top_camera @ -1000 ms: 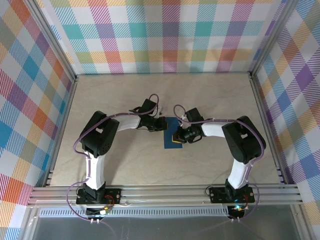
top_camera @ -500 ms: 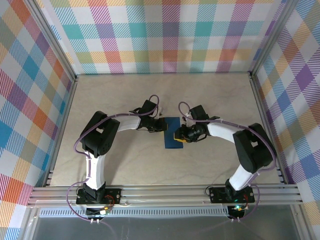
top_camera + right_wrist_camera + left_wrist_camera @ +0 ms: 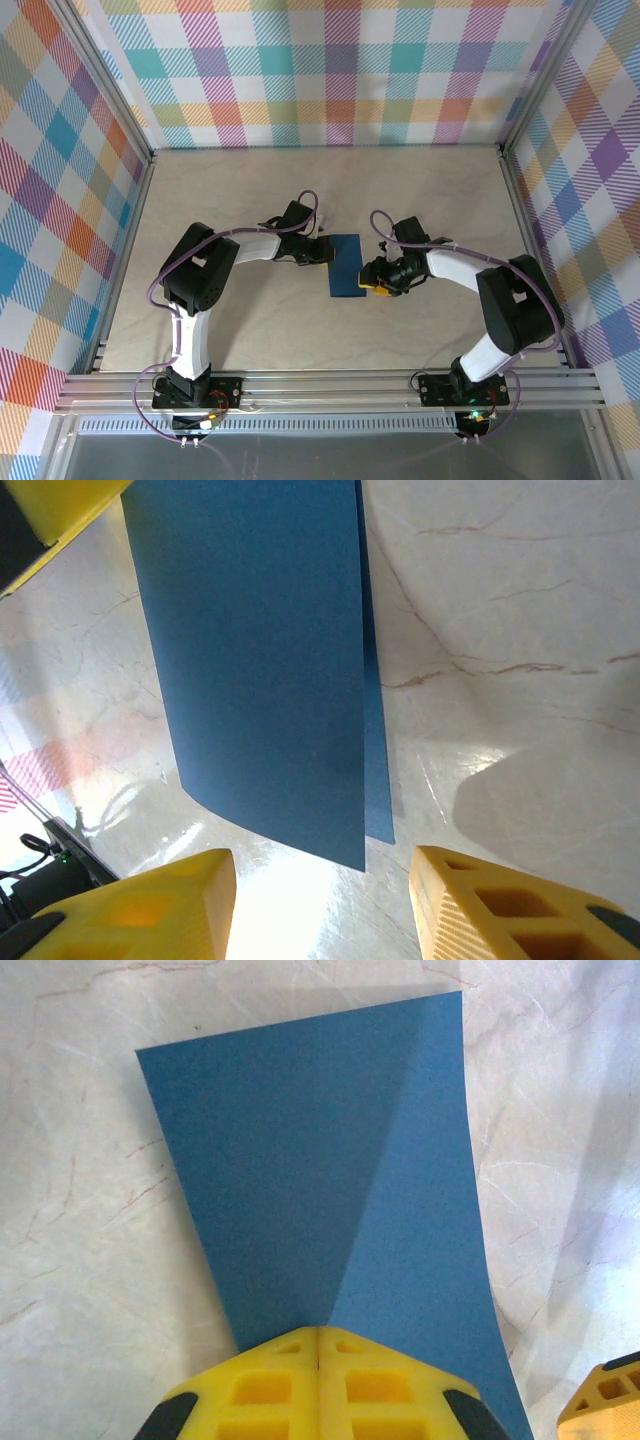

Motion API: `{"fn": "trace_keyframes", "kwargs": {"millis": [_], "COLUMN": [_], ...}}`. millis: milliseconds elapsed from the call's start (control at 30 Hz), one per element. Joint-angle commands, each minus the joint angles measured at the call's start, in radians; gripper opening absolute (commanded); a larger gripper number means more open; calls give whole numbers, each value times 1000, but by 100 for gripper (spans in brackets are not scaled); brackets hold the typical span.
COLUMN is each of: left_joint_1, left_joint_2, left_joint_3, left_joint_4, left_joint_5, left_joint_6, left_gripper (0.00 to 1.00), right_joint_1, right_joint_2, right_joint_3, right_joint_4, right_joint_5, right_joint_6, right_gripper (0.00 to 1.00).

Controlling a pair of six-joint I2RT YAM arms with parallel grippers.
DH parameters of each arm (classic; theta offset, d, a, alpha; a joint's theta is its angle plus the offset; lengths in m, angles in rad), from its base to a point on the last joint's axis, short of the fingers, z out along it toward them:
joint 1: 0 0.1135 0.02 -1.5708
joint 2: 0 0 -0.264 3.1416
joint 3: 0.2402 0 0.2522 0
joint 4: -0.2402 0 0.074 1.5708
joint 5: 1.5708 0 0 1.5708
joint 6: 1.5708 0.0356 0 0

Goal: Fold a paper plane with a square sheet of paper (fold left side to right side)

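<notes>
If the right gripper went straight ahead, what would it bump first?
Probably the edge of the folded dark-blue paper sheet, lying just ahead of the open right gripper; the gripper's height is unclear.

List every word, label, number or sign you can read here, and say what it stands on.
None: no text can be read anywhere.
The blue sheet of paper is plain.
The left hand and right hand carry no marks on their yellow fingers.
The checked walls and the table show pattern only.
Anything on the arm bases is too small to read.
</notes>
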Motion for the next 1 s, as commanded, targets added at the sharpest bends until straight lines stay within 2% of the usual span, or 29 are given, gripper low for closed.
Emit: {"fn": "trace_keyframes", "kwargs": {"millis": [0, 267, 633, 967], "left_joint_1": [-18, -20, -22, -24], "left_joint_2": [4, 7, 4, 4], "left_joint_3": [-24, -20, -21, -21], "left_joint_4": [-58, -59, -62, -56], "left_joint_5": [-10, -5, -4, -2], "left_joint_6": [0, 0, 2, 1], "left_gripper": [0, 0, 0, 0], "right_joint_1": [5, 6, -9, -64], "right_joint_2": [42, 93, 130, 207], "right_joint_3": [-14, -12, 36, 133], "right_joint_4": [58, 148, 202, 211], "right_joint_5": [-72, -134, -125, -141], "right_joint_6": [23, 57, 69, 34], "right_gripper": [49, 46, 40, 35]}}
